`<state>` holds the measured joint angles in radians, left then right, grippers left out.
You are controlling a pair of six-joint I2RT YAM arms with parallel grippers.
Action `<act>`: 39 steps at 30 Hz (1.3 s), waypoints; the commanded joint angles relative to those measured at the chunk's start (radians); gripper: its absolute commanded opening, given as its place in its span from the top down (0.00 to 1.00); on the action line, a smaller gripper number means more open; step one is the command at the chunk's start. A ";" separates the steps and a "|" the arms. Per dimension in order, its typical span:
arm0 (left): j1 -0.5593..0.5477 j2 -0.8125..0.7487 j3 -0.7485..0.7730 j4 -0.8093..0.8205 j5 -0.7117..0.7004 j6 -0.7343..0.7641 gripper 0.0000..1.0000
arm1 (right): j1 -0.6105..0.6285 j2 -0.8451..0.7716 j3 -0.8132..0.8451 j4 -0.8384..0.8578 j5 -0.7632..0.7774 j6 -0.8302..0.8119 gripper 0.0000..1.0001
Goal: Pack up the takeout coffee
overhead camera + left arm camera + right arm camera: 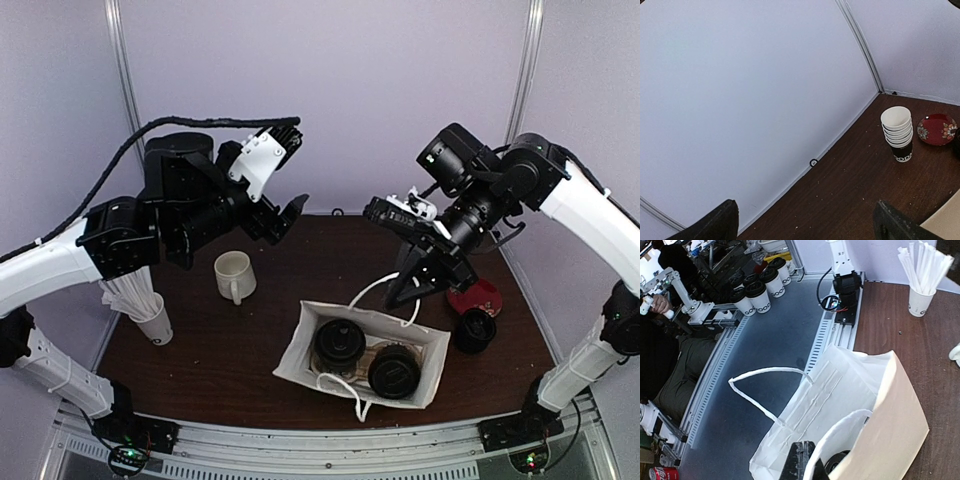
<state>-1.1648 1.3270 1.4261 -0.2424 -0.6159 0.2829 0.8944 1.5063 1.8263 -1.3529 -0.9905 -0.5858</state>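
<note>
1. takeout coffee: two black lidded cups, cup a (340,343) and cup b (394,372), stand upright side by side inside the white paper bag (296,352) at the near middle of the table (200,360)
2. my right claw (408,288): jaws fully closed at the bag's far handle (372,284); in the wrist view the white loop runs round my dark finger (799,462), so i judge the handle pinched, though the contact itself is partly hidden
3. my left claw (285,218): raised over the far left of the table, jaws wide apart with nothing between them; its wrist view faces the back wall, a stack of spare cups (898,131) and a red plate (938,129) just beside it
4. near handle (345,392): hangs loose over the bag's near edge, touched by neither claw
5. bystanders: the white mug (235,275) and the cup of white sticks (150,318) stand well apart from the bag, on the left
6. progress, as a judgement: loading looks done, since both coffees are in the bag with lids on and no lidded cup stands outside it on the table; what seems left is handling the bag itself, such as drawing the handles together or lifting it
</note>
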 commanded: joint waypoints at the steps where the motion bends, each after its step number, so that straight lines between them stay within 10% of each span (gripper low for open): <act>1: 0.022 -0.009 -0.026 0.107 -0.036 0.018 0.03 | 0.073 -0.004 -0.030 -0.039 -0.036 -0.032 0.99; 24: 0.056 -0.019 -0.041 0.078 0.000 0.036 0.03 | 0.163 0.071 0.045 -0.086 0.003 -0.081 1.00; 39: 0.056 -0.100 0.016 -0.236 0.433 -0.096 0.07 | -0.009 0.124 0.095 0.047 0.056 0.046 0.99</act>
<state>-1.1133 1.2446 1.4231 -0.4057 -0.3210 0.2470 0.8902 1.6180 1.8957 -1.3396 -0.9459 -0.5701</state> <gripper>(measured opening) 0.928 0.009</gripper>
